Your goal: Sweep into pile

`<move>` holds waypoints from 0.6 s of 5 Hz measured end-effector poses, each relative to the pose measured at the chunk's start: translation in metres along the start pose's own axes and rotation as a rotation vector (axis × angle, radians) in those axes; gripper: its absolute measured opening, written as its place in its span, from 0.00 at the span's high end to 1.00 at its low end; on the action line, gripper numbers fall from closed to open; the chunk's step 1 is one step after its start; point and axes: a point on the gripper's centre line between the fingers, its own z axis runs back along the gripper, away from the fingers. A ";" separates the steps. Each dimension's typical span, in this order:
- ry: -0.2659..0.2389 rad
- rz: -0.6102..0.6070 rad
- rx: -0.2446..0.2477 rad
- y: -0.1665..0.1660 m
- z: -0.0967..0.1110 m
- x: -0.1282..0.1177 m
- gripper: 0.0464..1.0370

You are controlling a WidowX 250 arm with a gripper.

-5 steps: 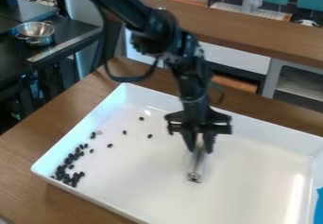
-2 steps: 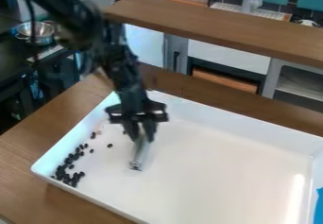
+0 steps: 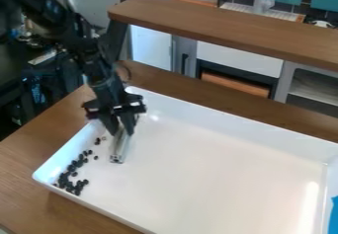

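No writing, label, brand, number or sign can be read.

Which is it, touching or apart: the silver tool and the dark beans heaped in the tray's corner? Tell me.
Apart. The camera view shows bare white tray between the lower end of the silver tool and the heaped dark beans.
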 end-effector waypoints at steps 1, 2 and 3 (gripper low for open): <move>0.019 -0.027 0.002 0.012 0.003 -0.007 0.70; 0.063 -0.037 -0.069 -0.010 0.018 -0.022 0.70; 0.061 -0.082 -0.148 -0.064 0.043 -0.028 0.70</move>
